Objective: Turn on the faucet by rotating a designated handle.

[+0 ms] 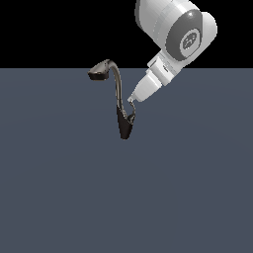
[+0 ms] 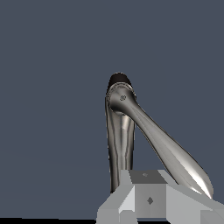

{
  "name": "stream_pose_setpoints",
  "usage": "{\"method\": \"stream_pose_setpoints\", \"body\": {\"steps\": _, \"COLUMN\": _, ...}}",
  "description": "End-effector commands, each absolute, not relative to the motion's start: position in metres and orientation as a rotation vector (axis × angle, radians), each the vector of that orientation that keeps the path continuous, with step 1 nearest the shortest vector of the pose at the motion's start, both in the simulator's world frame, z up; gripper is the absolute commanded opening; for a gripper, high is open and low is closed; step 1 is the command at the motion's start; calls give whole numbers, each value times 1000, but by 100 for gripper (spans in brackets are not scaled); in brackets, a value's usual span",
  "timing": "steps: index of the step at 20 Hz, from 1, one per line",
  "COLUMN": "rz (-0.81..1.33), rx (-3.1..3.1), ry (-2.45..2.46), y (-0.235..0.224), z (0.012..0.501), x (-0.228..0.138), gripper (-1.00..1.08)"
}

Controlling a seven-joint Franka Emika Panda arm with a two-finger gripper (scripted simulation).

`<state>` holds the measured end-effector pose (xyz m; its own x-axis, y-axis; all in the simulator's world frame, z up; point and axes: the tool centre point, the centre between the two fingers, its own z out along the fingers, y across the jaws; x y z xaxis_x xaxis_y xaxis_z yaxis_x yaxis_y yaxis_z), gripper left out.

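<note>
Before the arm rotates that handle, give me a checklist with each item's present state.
1. Faucet upright on the surface: ok.
2. Claw at the handle, not the thicker neck: ok, its tip sits just above the thin lever in the exterior view.
3. Claw touching the handle: cannot tell.
4. Claw open or shut: cannot tell; only one grey finger shows clearly in the wrist view.
5. Lever visible to the wrist camera: ok.

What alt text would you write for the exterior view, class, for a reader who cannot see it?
A white robot arm's gripper reaches down to the thin handle on a small dark gooseneck faucet standing on a plain grey-blue surface. The spout head points toward the exterior view's left, under a black background.
</note>
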<state>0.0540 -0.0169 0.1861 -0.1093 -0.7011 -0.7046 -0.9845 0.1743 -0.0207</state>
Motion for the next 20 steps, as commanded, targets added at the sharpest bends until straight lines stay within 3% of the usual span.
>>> {"method": "stream_pose_setpoints", "body": {"steps": 1, "rz": 649, "rx": -1584, "ry": 1884, "y": -19, "z": 179, "x": 40, "gripper": -100}}
{"method": "stream_pose_setpoints", "body": {"steps": 8, "rz": 654, "rx": -1587, "ry": 1881, "y": -20, "z": 173, "x": 15, "gripper": -100}}
{"method": "stream_pose_setpoints", "body": {"steps": 10, "rz": 637, "rx": -1592, "ry": 1868, "y": -17, "z": 181, "x": 25, "gripper": -100}}
{"method": "stream_pose_setpoints", "body": {"steps": 20, "rz": 654, "rx": -1588, "ry": 1879, "y": -50, "z": 140, "x": -7, "gripper": -100}}
